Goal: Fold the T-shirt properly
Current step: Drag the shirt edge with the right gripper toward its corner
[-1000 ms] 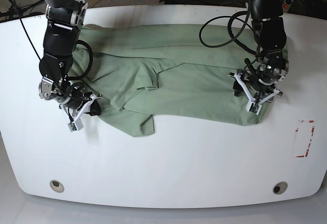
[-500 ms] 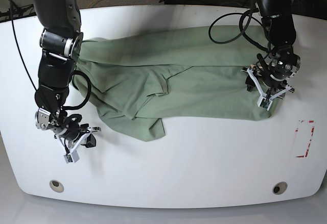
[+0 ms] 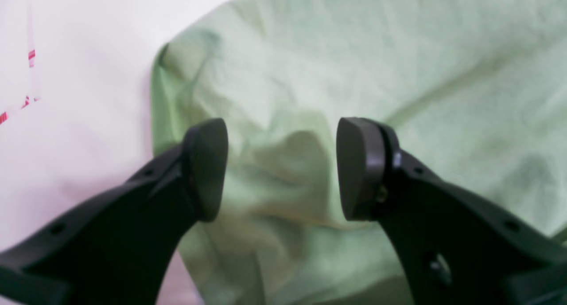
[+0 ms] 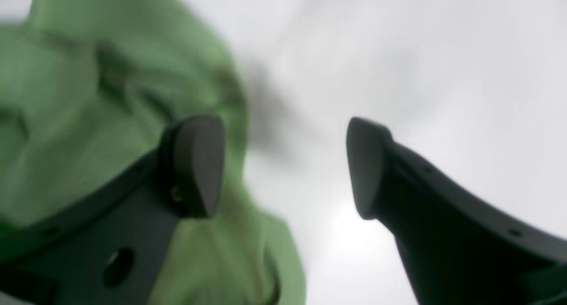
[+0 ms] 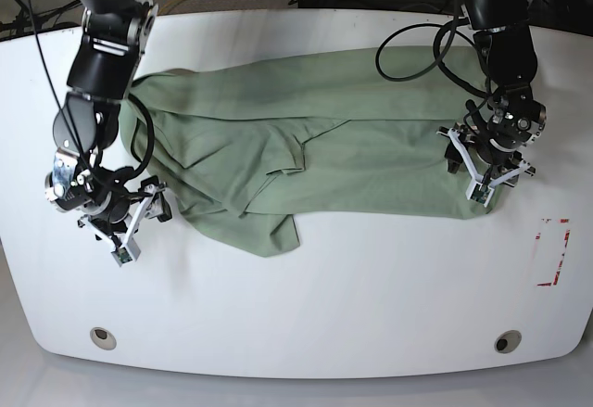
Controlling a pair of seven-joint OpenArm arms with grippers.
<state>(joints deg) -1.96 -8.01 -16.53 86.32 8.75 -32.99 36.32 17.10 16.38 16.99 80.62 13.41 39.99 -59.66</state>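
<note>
Sprawling soft rumpled sage T-shirt [image 5: 315,147]; left pincer [image 3: 281,167] apart over cloth, right pincer [image 4: 283,167] apart.

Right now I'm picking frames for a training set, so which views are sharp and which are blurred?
Base view: sharp, evenly lit, the shirt and table crisp, soft shadows only. Left wrist view: soft focus, left hand blurred, shirt creases still readable. Right wrist view: worst, smeared as if by motion, right hand and shirt edge hazy, with a bright glare patch on the table.

Bare table [image 5: 371,286] in front of T-shirt [image 5: 306,147] gives free passage
</note>
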